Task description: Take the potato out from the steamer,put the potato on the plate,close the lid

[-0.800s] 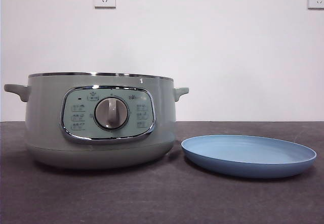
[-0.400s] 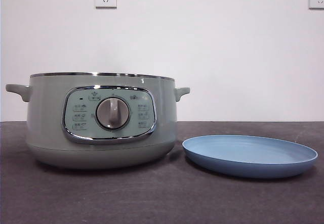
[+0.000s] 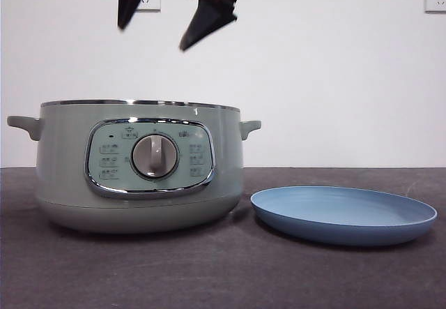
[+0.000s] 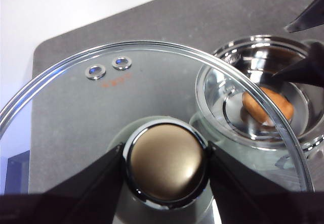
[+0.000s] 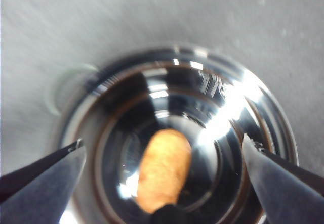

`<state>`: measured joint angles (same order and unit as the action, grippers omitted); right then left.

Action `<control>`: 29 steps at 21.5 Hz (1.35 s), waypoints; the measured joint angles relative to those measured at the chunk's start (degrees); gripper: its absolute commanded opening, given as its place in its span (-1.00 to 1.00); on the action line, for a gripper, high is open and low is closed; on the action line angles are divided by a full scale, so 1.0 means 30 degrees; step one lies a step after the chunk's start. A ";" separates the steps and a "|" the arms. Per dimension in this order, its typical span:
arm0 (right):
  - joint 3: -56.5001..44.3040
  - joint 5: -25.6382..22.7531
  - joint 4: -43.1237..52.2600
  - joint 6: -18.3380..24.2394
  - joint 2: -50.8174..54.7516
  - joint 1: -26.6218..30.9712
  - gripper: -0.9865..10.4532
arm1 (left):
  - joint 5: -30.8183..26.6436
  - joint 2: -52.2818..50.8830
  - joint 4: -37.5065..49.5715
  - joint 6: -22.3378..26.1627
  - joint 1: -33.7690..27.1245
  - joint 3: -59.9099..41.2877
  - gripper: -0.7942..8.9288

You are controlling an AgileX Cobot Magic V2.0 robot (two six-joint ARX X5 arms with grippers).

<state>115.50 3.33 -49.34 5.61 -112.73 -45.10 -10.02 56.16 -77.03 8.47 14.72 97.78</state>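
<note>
The right gripper (image 3: 164,26) hung above the open steamer (image 3: 139,166), jaws spread wide. The potato (image 5: 164,168) lay on the steamer's shiny floor, seen between those jaws. It looked firm, smooth and rounded, likely to roll, so a grip across its narrow middle seemed safest. The left gripper (image 4: 164,166) was clamped on the knob of the glass lid (image 4: 101,97), held off the pot. The blue plate (image 3: 343,215) sat at the steamer's 3 o'clock, bare.
</note>
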 measured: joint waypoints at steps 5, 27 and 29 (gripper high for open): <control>0.0080 -0.0401 -0.0109 0.0146 -0.2353 -0.0393 0.38 | 0.0029 -0.0219 0.0000 -0.0204 0.0000 -0.0809 -0.85; 0.5246 -0.3228 -0.6695 0.0576 0.0459 0.0306 -0.85 | 0.0277 0.1209 0.0058 -0.0328 0.0000 -0.0867 -0.85; 0.5246 -0.4146 -0.8801 0.0437 0.1872 0.1195 -0.85 | 0.2222 0.1945 0.1049 -0.0226 -0.0029 -0.0874 -0.85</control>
<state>131.24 -9.10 -75.75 6.92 -107.11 -41.52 -3.36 62.00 -73.89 7.79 14.63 95.15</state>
